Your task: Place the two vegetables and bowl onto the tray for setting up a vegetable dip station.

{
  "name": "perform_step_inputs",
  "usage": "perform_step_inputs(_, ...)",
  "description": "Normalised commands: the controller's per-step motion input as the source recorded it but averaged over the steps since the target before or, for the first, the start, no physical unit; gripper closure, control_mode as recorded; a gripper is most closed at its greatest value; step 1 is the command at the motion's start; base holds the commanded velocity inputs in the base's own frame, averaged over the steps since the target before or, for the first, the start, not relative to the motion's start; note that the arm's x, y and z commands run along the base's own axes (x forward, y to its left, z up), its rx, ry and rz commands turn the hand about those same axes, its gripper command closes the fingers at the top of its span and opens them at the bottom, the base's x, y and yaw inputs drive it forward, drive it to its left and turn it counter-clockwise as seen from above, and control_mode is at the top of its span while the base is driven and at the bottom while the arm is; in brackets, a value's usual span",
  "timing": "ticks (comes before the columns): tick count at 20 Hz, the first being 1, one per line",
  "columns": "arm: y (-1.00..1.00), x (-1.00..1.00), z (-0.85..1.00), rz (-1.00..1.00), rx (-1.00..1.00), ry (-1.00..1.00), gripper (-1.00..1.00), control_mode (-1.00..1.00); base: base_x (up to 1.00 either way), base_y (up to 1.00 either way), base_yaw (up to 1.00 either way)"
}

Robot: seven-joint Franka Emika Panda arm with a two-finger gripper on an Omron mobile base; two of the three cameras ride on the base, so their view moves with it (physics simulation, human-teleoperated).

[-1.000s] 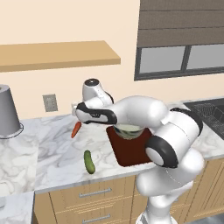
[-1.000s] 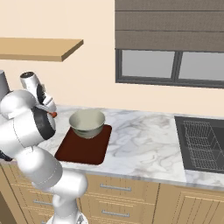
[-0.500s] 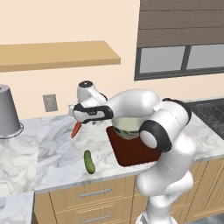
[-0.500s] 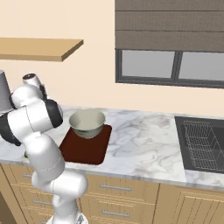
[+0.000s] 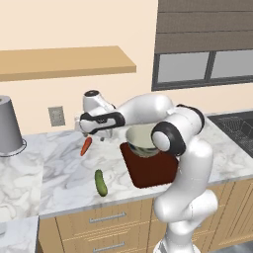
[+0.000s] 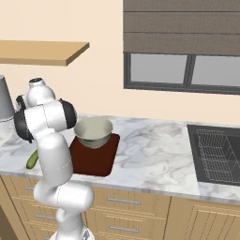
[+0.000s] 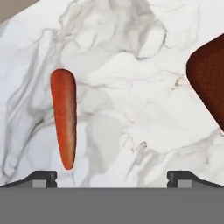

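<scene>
The gripper (image 5: pixel 102 139) is shown hovering above the marble counter (image 5: pixel 59 168) with its jaws spread wide and nothing held between them; in the hand view the two fingertips (image 7: pixel 43 177) are seen far apart at the lower edge. The carrot (image 7: pixel 64 117) lies flat on the counter below the gripper and off toward one fingertip, not centred in the gap, with its blunt end away from the camera and its tapered tip toward it. It is seen again from the left base view (image 5: pixel 86 146), a little to the left of the tray (image 5: pixel 150 170). The bowl (image 5: pixel 142 141) is already set on the tray's far part, while the cucumber (image 5: pixel 101 182) rests nearer the counter's front edge, apart from both carrot and tray. The carrot is judged to be light, stiff and smooth-skinned, and liable to roll or to squirt out of a grip taken on its taper. A hold across the thicker middle portion, with the jaws set square to its long axis, is therefore judged the most secure. Some sideways correction of the hand is judged necessary before descent. The cucumber is expected to handle similarly, being short, firm and round in section.
</scene>
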Motion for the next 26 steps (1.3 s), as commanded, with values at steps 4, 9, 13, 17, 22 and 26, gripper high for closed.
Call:
perform_step_inputs(4,0.12,0.24,-0.21,-0.04,0.00,0.03,-1.00,-1.00,0.00,0.00,0.00)
perform_step_inputs(9,0.05,0.27,-0.21,-0.03,0.00,0.05,-1.00,-1.00,0.00,0.00,0.00)
perform_step_inputs(13,0.01,0.27,-0.20,-0.02,0.00,0.07,-1.00,-1.00,0.00,0.00,0.00)
perform_step_inputs(17,0.05,0.24,-0.20,-0.02,0.00,0.03,-1.00,-1.00,0.00,0.00,0.00)
perform_step_inputs(22,0.10,0.20,-0.19,-0.03,0.00,0.00,-1.00,-1.00,0.00,0.00,0.00)
perform_step_inputs(26,0.09,0.13,-0.19,-0.04,0.00,0.00,-1.00,-1.00,0.00,0.00,0.00)
